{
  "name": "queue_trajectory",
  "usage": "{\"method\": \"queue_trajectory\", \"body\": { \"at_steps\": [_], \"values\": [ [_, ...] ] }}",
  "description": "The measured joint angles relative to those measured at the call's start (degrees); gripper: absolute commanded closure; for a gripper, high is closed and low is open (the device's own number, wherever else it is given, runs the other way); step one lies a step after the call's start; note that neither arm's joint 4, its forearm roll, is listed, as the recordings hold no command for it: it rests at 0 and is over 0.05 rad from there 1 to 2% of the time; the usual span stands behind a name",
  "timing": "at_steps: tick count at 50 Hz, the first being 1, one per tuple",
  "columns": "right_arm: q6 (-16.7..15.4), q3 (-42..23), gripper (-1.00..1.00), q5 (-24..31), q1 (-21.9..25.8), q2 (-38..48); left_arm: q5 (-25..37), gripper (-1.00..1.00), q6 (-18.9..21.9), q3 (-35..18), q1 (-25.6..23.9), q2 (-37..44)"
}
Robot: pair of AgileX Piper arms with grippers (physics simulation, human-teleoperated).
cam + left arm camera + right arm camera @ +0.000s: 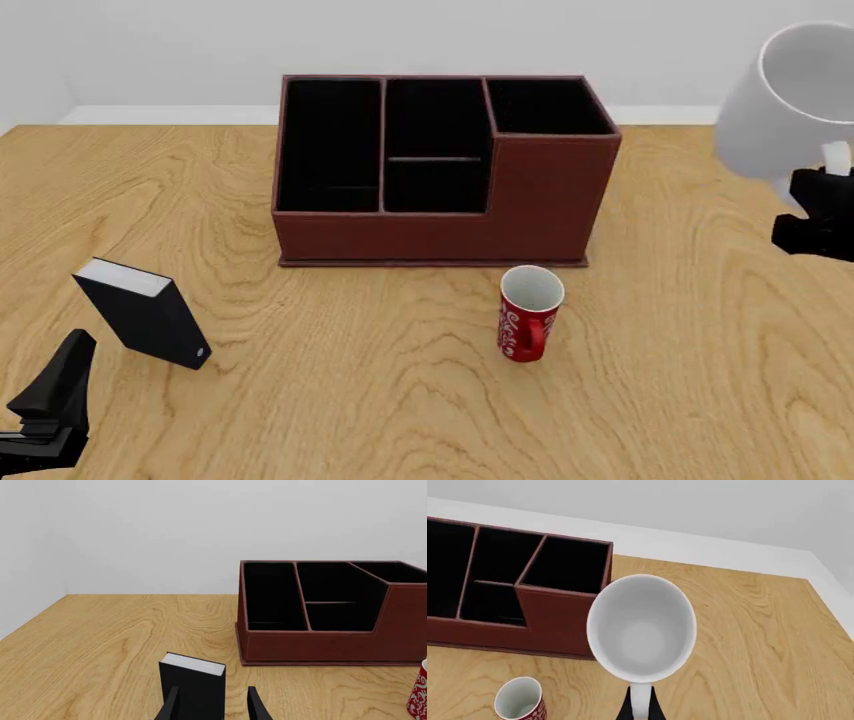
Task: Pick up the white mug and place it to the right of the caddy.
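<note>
A pale wood-grain table point(694, 380) fills the floor of the scene, running back to a plain white wall with a white strip along its foot. Standing toward the far middle is the caddy point(534, 215), dark reddish-brown, its three black-lined compartments all showing nothing but dark lining; the left two are tall slots, the middle one split by a cross shelf, the right one sitting higher behind a solid front panel. Just in front of its near right corner stands a red mug point(530, 312) with white lettering, upright, its white inside bare. Out on the near left a small black box point(144, 312) with a white edge stands on the wood, well apart from the caddy. And up at the far right, the white mug point(790, 100) is off the table, tilted so its open mouth faces the camera, nothing inside it; it hangs to the right of the caddy and above table level. The right gripper point(639, 706) has its jaws pinched narrowly on the mug's handle. The left gripper point(212, 705) sits low at the near left, fingers parted and holding nothing, the black box just ahead of them.
</note>
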Motion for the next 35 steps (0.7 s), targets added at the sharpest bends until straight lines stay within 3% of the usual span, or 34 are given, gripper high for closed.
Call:
{"method": "queue_trajectory", "body": {
  "at_steps": [35],
  "values": [
    [0.6,-8.5,1.00,-6.1,-2.0,16.7,0.0,-1.00,0.0,0.0,0.0,0.0]
  ]
}}
